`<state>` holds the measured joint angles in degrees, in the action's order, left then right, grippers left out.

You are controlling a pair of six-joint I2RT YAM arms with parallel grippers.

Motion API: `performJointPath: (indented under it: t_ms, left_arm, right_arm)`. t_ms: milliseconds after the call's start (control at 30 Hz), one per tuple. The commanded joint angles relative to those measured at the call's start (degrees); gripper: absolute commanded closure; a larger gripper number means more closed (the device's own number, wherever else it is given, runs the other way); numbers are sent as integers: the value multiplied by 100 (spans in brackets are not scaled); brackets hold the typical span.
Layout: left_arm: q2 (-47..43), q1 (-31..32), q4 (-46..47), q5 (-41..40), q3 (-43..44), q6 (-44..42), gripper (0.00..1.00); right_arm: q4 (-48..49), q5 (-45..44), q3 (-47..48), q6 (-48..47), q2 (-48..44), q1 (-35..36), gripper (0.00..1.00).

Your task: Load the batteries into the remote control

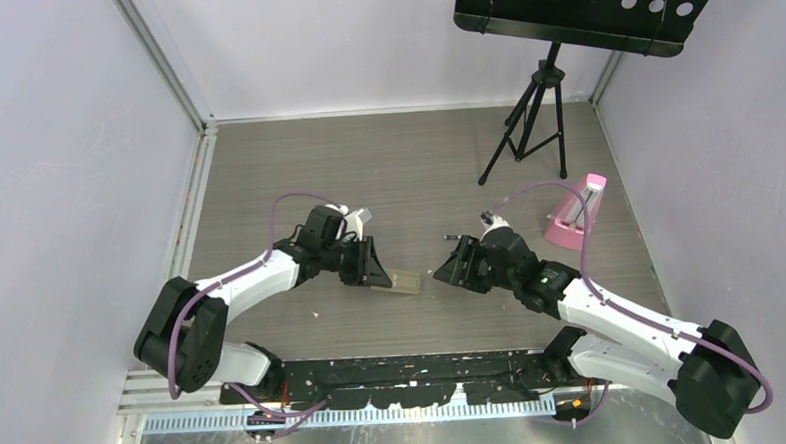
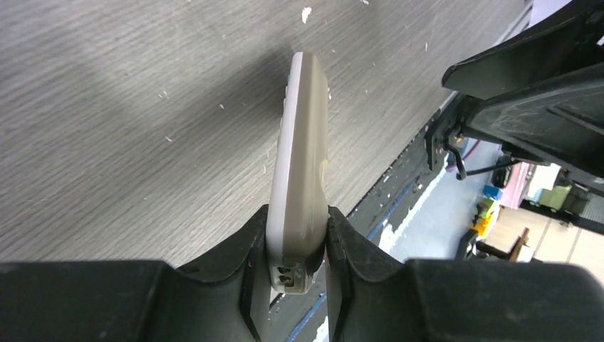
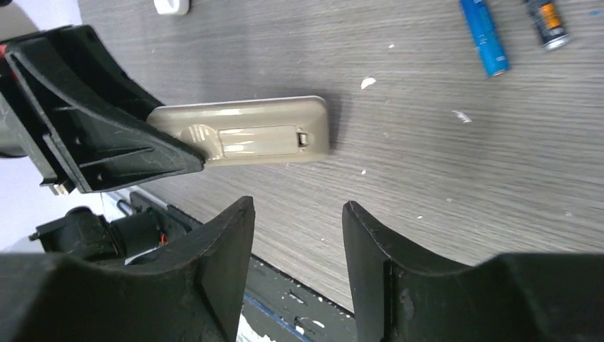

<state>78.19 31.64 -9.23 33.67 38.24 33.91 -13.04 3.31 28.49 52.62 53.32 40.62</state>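
Note:
My left gripper (image 1: 374,271) (image 2: 298,242) is shut on one end of the remote control (image 1: 405,282) (image 2: 303,157), which it holds on edge just above the table. Its tan-beige back (image 3: 249,135), with the battery cover closed, faces the right wrist camera. My right gripper (image 1: 449,267) (image 3: 298,214) stands open and empty a short way to the right of the remote's free end. In the right wrist view two batteries lie on the table beyond the remote, a blue one (image 3: 484,35) and a dark one (image 3: 547,23).
A pink wedge-shaped object (image 1: 576,212) sits at the right side of the table. A music stand's tripod (image 1: 530,116) stands at the back right. A small white piece (image 3: 172,6) lies at the right wrist view's top edge. White walls enclose the table.

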Motion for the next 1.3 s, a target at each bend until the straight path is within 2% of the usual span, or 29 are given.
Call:
performJointPath:
  t_ms: [0,267,433,633,733,933,1267]
  left_arm:
    - [244,0,-483,427,90,-26,100]
    - [379,0,-994,271,243,-101,100]
    - [551,0,-1029,235,270,-114,100]
    - [739,0,-1199,70,328,-90,100]
    - [823,0,-1310,-13,363,-27,100]
    - [864,0,-1517,-266,411,-31,100]
    - [963,0,-1553,-295,517,-83,100]
  right_arm:
    - [990,-221,-89,364,287,418,47]
    - [1918,-772,-202,825,1387,781,51]
    - [2408,-623,-145,864,1819,790,52]
    - [2662,-226,-116,995,2042,789,65]
    - [2449,-155,-29,979,2064,791,68]
    - [2113,-89,16,1047,2070,789,63]
    - [2012,-14,36,1061,2143,797,61]
